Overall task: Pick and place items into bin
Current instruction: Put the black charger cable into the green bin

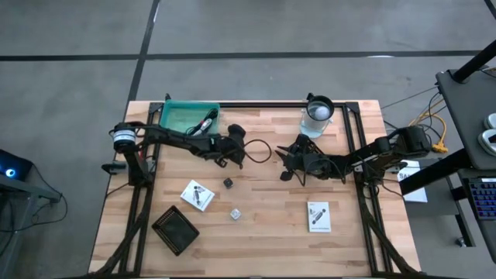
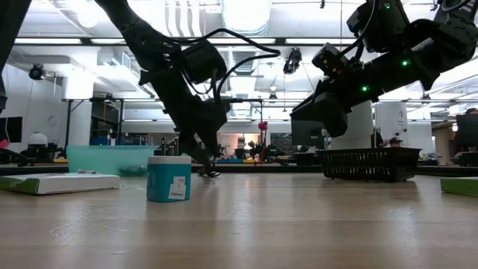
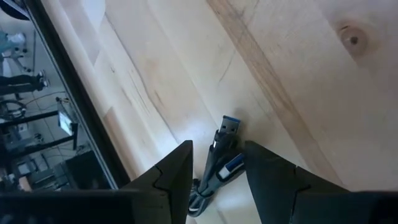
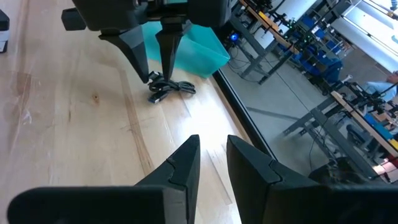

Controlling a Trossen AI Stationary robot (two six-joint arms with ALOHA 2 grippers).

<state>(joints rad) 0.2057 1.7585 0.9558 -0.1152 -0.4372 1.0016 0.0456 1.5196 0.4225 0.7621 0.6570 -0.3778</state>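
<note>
A thin black cable (image 3: 224,146), coiled, with a USB plug (image 3: 229,126), lies on the wooden table in front of the green bin (image 1: 186,116). My left gripper (image 3: 217,155) is open and points down at the cable, one finger on each side of it; the right wrist view shows that gripper (image 4: 157,76) over the coil (image 4: 174,87). My right gripper (image 4: 212,152) waits open and holds nothing, right of centre (image 1: 285,161). Two white packets (image 1: 198,194) (image 1: 318,215) and two small cubes (image 1: 229,183) (image 1: 235,214) lie flat nearer the front. My left gripper comes at the cable from above, slanting down. Its fingers (image 3: 180,165) stand astride the stretch just behind the plug. The cable lies flat on the table. Whether the fingers touch it I cannot tell.
A clear cup with a white ball (image 1: 318,112) stands at the far edge, right of centre. A black mesh basket (image 1: 176,230) sits at the near left. A black frame rail (image 1: 256,104) runs along the far edge. The two small cubes lie between the two packets.
</note>
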